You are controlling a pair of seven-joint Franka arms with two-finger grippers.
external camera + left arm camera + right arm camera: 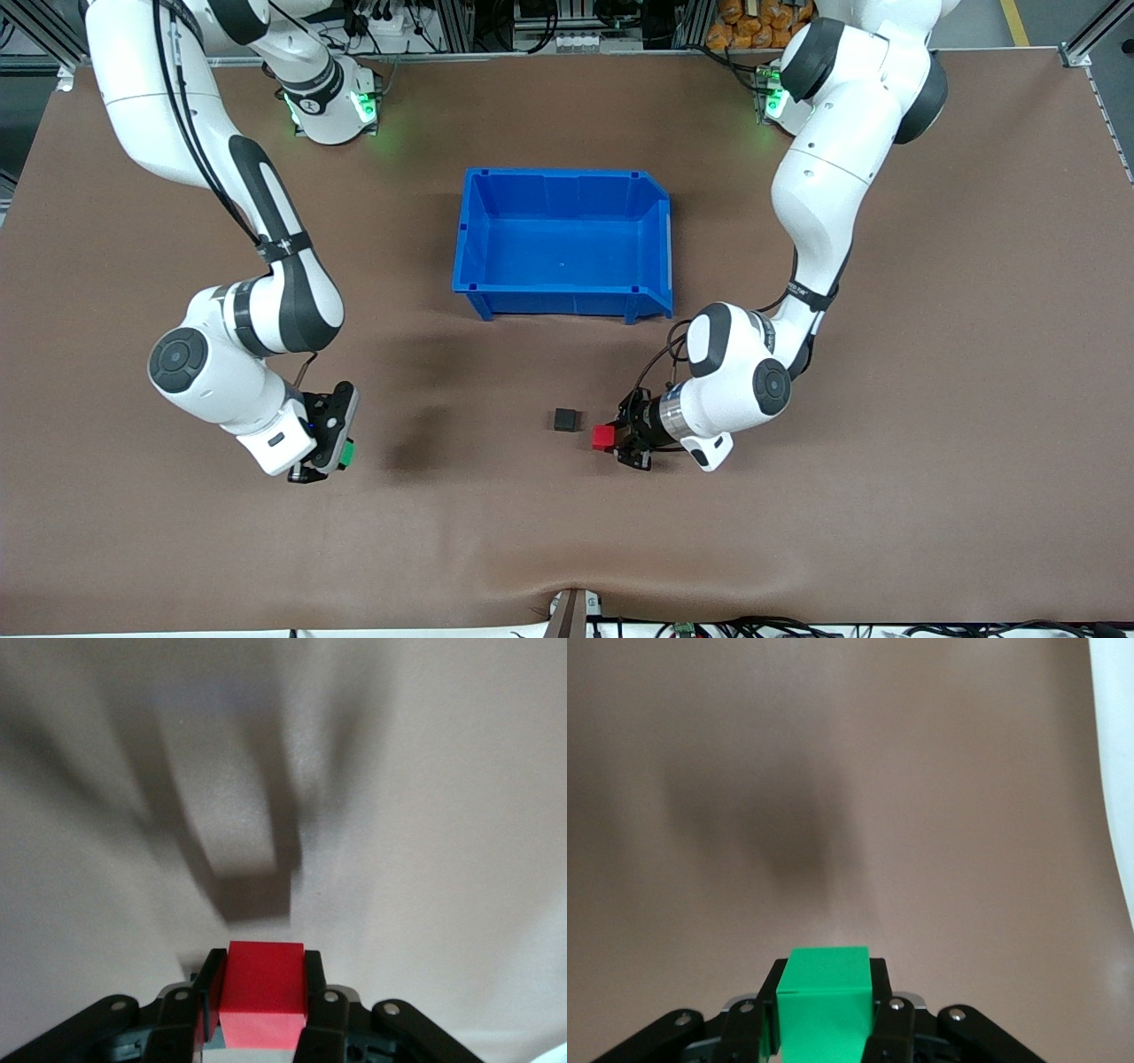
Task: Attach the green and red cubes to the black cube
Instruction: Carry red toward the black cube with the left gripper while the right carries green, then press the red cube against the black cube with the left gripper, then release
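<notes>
The black cube (pixel 564 419) sits alone on the brown mat, nearer the front camera than the blue bin. My left gripper (pixel 613 439) is shut on the red cube (pixel 604 436), low over the mat just beside the black cube toward the left arm's end, with a small gap between the two cubes. In the left wrist view the red cube (pixel 261 988) fills the space between both fingers (pixel 314 992). My right gripper (pixel 339 456) is shut on the green cube (pixel 346 454) over the mat toward the right arm's end. The green cube (pixel 824 1001) shows clamped in the right wrist view.
An empty blue bin (pixel 563 299) stands at mid-table, farther from the front camera than the cubes. Brown mat lies between the green cube and the black cube. Both arms' elbows hang over the mat beside the bin.
</notes>
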